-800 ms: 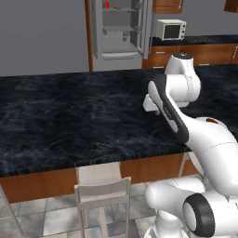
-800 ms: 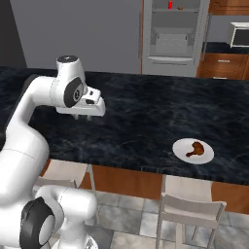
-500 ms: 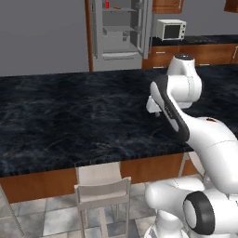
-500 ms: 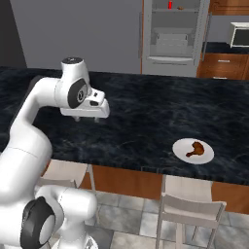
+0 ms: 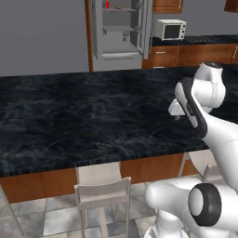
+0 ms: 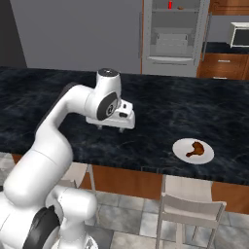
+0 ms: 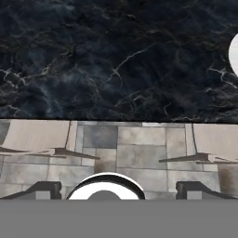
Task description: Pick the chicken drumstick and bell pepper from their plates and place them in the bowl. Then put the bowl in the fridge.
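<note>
- The fridge (image 6: 173,36) stands open at the back, behind the dark counter (image 6: 160,112).
- White plate (image 6: 180,147) sits near the counter's front edge, well right of the arm.
- Gripper (image 6: 112,127) hovers over the counter with jaws spread wide, holding nothing.
- Chicken drumstick (image 6: 195,149) lies on that plate: looks glossy and lumpy, probably slippery and light, so I'd pinch the thick meaty end.

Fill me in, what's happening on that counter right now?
The gripper hangs open and empty above the dark counter, holding nothing. The chicken drumstick lies untouched on its white plate near the counter's front edge, off to the arm's right. Behind the counter, the fridge stands open.
</note>
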Robot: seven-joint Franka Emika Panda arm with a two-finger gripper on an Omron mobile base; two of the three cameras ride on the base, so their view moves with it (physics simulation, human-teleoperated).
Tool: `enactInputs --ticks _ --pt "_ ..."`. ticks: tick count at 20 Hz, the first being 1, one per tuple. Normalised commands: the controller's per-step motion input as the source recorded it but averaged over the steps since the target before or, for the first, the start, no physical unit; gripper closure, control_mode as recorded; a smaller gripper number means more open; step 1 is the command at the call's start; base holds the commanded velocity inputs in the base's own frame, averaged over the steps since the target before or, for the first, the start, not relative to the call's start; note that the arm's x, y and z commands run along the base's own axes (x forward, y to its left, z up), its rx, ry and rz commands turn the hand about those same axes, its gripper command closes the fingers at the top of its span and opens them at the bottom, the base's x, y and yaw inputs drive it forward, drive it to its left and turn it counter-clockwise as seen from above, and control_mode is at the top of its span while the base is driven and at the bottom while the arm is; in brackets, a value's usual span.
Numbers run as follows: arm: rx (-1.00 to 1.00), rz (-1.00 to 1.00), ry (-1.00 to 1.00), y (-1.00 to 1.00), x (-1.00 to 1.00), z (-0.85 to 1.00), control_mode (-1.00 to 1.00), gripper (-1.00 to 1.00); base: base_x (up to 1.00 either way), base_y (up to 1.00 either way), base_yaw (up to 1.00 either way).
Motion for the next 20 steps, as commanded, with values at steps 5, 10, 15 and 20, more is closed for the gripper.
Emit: enactInputs --ticks 5,10,15,20 --pt "0.05 -0.03 0.01 -0.8 0.13 -0.24 -1.0 -1.0 0.0 0.0 0.0" --pt "0.0 -0.15 0.09 -0.68 0.27 -0.11 -1.0 -1.0 0.0 0.0 0.0" --pt "-0.11 -0.13 0.2 -0.62 0.34 -0.13 -1.0 -1.0 0.0 0.0 0.0" --pt "-0.04 -0.1 0.12 -0.75 0.28 -0.22 -1.0 -1.0 0.0 0.0 0.0"
